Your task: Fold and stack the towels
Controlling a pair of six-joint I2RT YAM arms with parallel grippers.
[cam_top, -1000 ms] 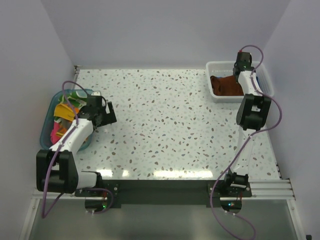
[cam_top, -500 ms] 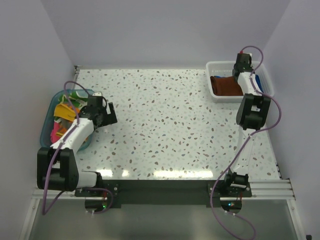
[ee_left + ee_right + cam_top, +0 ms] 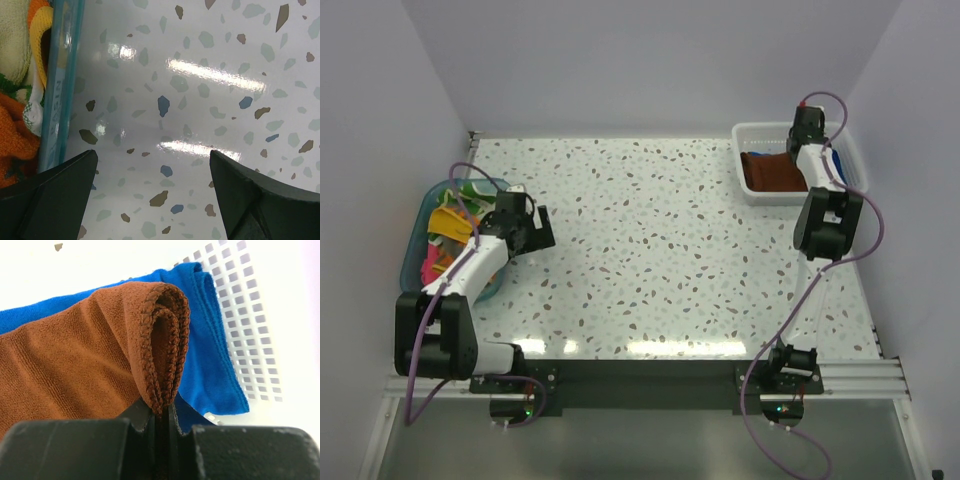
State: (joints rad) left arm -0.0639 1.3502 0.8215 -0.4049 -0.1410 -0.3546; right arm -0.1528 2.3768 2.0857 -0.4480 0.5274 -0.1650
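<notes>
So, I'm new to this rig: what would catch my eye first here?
The right fingers pinch a folded brown towel over a blue towel in the white basket, far right. At the left, a teal tub holds bright towels, the left fingers wide open over the table beside it.

Lab test booth, bare pale walls (image 3: pixel 650 60), speckled tabletop (image 3: pixel 660 250) (terrazzo pattern)

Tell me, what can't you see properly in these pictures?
- The blue towel: right wrist view, mostly covered by the brown towel pinched in the right gripper.
- The tub towels: top view, too bunched to count, and the left arm crosses the teal tub; the left wrist view cuts them off at its edge.
- The basket: right wrist view, its far side is washed out by white glare.
</notes>
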